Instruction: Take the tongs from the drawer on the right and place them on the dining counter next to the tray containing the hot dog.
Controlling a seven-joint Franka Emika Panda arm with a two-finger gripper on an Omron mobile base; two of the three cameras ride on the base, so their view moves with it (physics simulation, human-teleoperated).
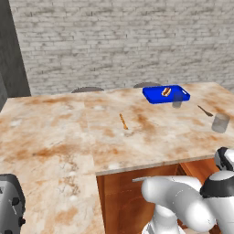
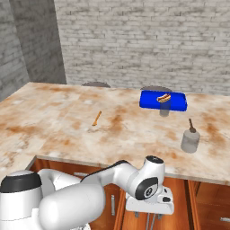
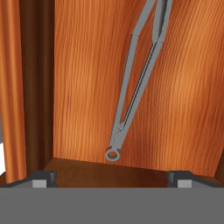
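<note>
Pick-up step: hand (image 3: 112, 181) spread wide, empty, above slim grey-silver metal tongs (image 3: 135, 83) lying on open reddish-brown wooden drawer (image 3: 87, 87) floor, ring end toward 6 o'clock; next, descend and clench mid-shaft.
</note>
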